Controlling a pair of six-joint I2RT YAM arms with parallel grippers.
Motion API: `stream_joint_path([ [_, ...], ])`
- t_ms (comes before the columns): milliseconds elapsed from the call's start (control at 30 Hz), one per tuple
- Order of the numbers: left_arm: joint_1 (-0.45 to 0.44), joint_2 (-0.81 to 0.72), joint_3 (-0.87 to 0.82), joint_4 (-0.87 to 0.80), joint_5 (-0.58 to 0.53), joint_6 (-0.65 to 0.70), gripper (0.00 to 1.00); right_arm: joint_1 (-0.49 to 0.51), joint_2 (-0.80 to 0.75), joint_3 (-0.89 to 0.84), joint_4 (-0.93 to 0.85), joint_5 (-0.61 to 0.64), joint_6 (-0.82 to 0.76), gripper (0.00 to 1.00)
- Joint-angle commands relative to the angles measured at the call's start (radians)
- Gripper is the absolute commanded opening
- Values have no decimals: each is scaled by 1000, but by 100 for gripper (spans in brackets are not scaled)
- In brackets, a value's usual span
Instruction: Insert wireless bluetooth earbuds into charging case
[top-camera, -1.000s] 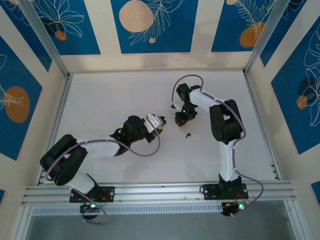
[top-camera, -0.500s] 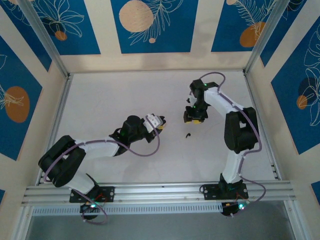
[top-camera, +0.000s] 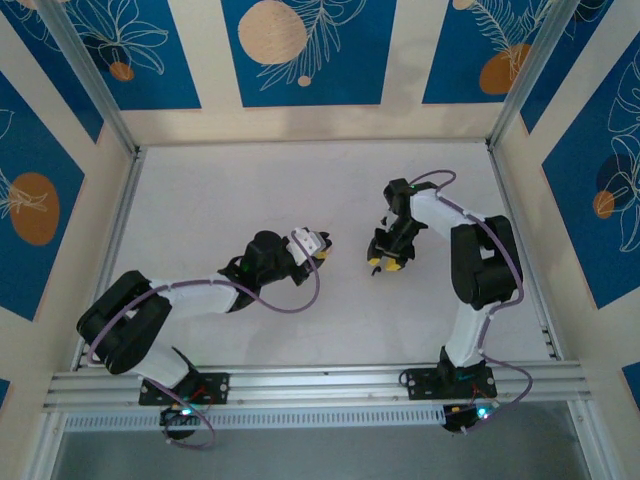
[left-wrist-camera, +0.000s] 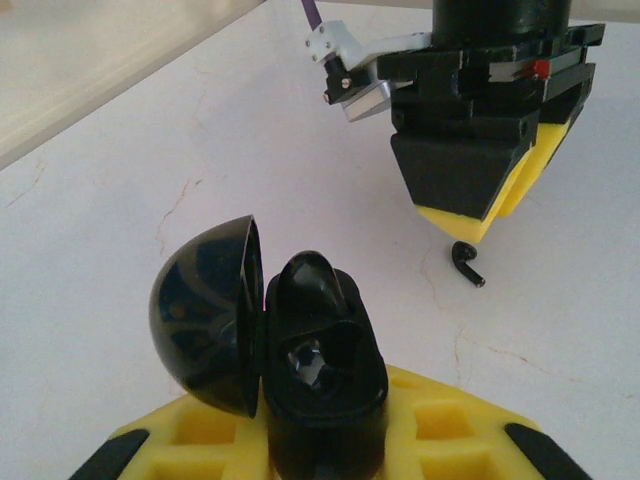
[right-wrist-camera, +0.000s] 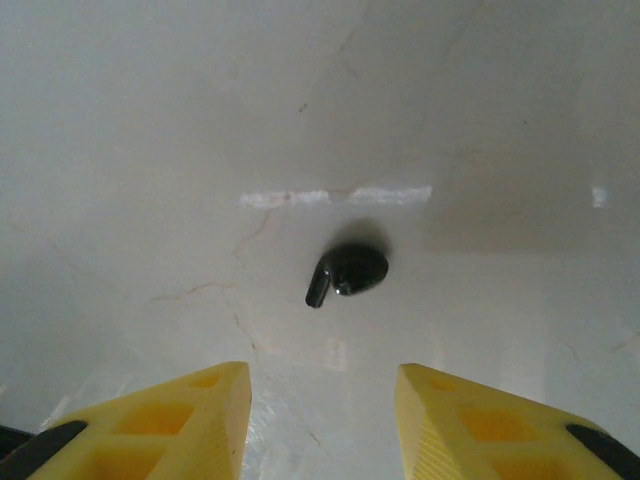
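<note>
Two hands are at work near the middle of the white surface (top-camera: 220, 190). From above, my left hand (top-camera: 322, 249) is held well up and points across towards the other one. The right hand (top-camera: 388, 262) points down at the surface, a little apart from the left.

The left hand is clamped tight on the charging case (left-wrist-camera: 322, 372). Its black body stands upright between the yellow pads (left-wrist-camera: 450, 410), with the domed lid (left-wrist-camera: 205, 312) swung open to the left on its hinge. A rounded black piece rises out of the top of the body. I cannot tell whether that is an earbud seated in it or part of the case itself.

The right hand has its jaws partly apart and holds nothing. Its own wrist camera shows one earbud (right-wrist-camera: 346, 271) lying on the bare surface ahead of the two yellow fingertips (right-wrist-camera: 200, 410), roughly in line with the gap between them, its short stem pointing down and to the left. In the left wrist camera the same earbud sits just below the right hand's yellow tips. I cannot make out whether they touch it, but it lies clear of the case.
</note>
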Motion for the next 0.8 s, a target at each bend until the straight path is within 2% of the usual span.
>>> stream_joint_path([
  [0, 9, -7, 13, 11, 24, 8, 21, 8, 36, -19, 16, -44, 22, 42],
  [767, 10, -4, 27, -12, 27, 5, 21, 11, 105, -4, 63, 4, -1, 33],
])
